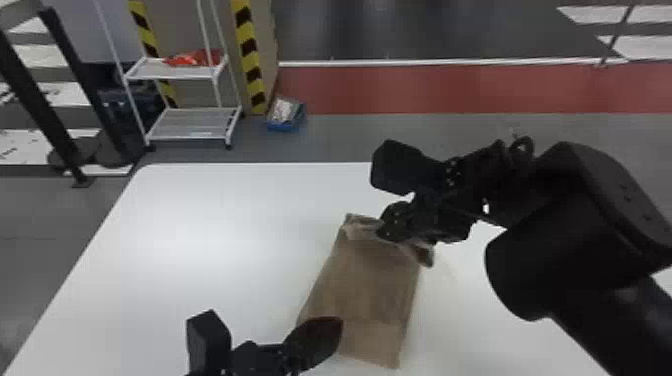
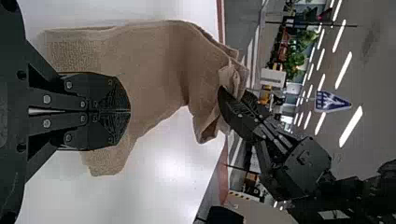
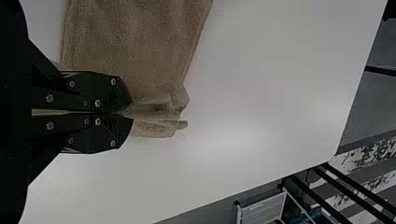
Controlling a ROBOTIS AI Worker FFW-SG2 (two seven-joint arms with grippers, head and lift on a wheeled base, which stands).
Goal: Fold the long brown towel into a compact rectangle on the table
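The brown towel (image 1: 369, 285) lies lengthwise on the white table, its far end lifted and crumpled. At that far end is my right gripper (image 1: 387, 231), pinching the gathered edge. My left gripper (image 1: 316, 341) is over the towel's near left side. In the left wrist view, the left gripper (image 2: 130, 112) has its fingers together above the towel (image 2: 159, 60), with no cloth visibly pinched between them. The right wrist view has the right gripper (image 3: 131, 112) shut on a bunched fold of the towel (image 3: 135, 42), loose folds sticking out past the tips.
The white table (image 1: 200, 225) extends widely to the left of the towel. Beyond its far edge stand a white shelf cart (image 1: 192, 122) and a blue box (image 1: 286, 115) on the floor. My right arm reaches across the table's right side.
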